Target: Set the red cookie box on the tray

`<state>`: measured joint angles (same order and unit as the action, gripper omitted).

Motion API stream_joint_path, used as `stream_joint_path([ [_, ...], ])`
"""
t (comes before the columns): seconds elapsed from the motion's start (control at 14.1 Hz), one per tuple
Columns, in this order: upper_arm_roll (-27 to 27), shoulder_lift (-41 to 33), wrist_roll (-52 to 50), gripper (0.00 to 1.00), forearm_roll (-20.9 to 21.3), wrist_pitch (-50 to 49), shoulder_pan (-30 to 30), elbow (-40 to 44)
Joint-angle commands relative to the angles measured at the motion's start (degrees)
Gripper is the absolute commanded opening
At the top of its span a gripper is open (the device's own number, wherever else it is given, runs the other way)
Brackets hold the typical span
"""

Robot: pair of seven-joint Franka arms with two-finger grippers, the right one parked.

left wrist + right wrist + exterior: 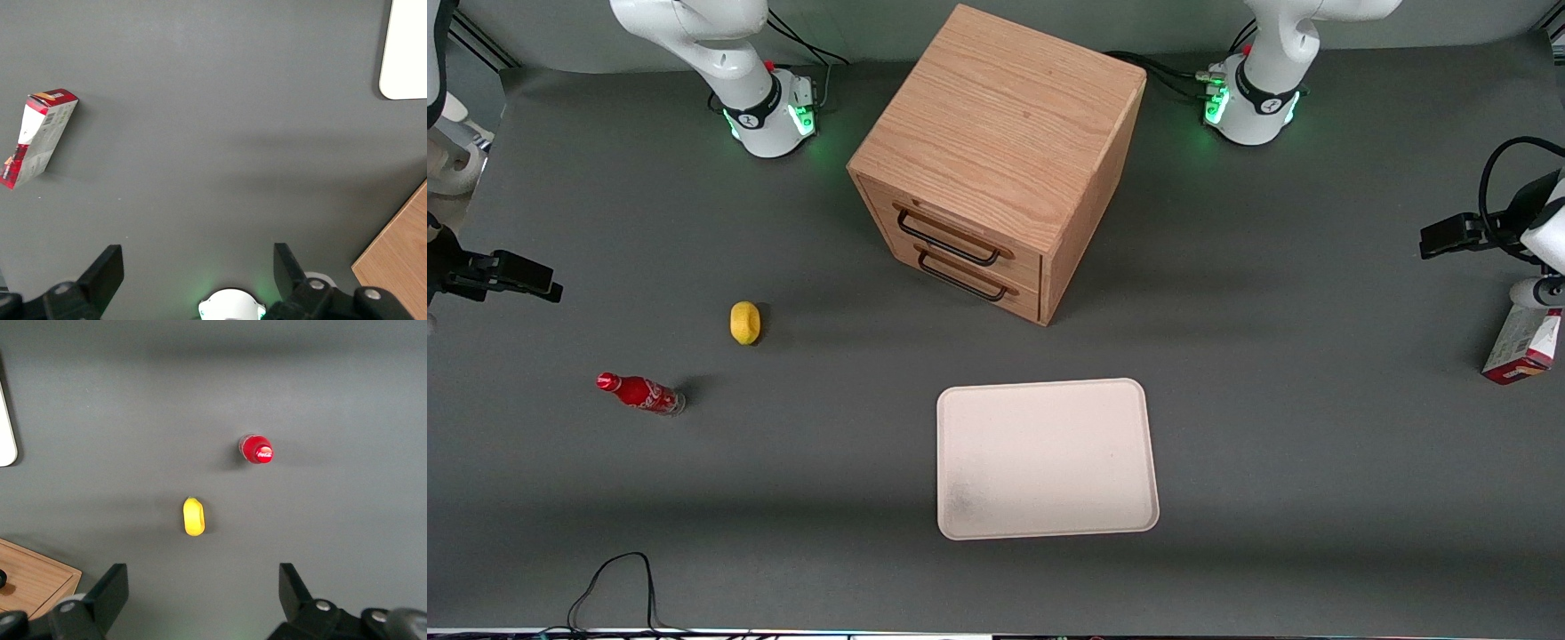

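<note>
Red cookie box (pixel 38 138) lies on the table toward the working arm's end, well apart from the tray (pixel 1047 459), at ten o'clock from the wide-open, empty gripper (pixel 198 267), its long axis running roughly twelve-to-six.

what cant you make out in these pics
- Cookie box: in the front view the frame edge cuts it off and the arm covers its upper part.
- Box print: too small to read in the left wrist view.
- Tray: only one corner shows in the left wrist view.
- Gripper: open above bare table; the frame edge crops its fingers.
- Cabinet drawers: shut, contents hidden.
</note>
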<state>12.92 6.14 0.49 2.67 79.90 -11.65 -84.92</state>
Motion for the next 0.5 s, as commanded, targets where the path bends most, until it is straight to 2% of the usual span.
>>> stream_joint_path([
  [0.0, 0.7, 0.4, 0.0, 1.00, -0.6, -1.6, -0.4, 1.6],
  [0.28, 1.0, 0.3, 0.5, 1.00, -0.3, -2.6, 0.2, 1.9],
  [0.43, 1.0, 0.3, 4.7, 1.00, 0.2, -2.6, 3.2, 2.6],
])
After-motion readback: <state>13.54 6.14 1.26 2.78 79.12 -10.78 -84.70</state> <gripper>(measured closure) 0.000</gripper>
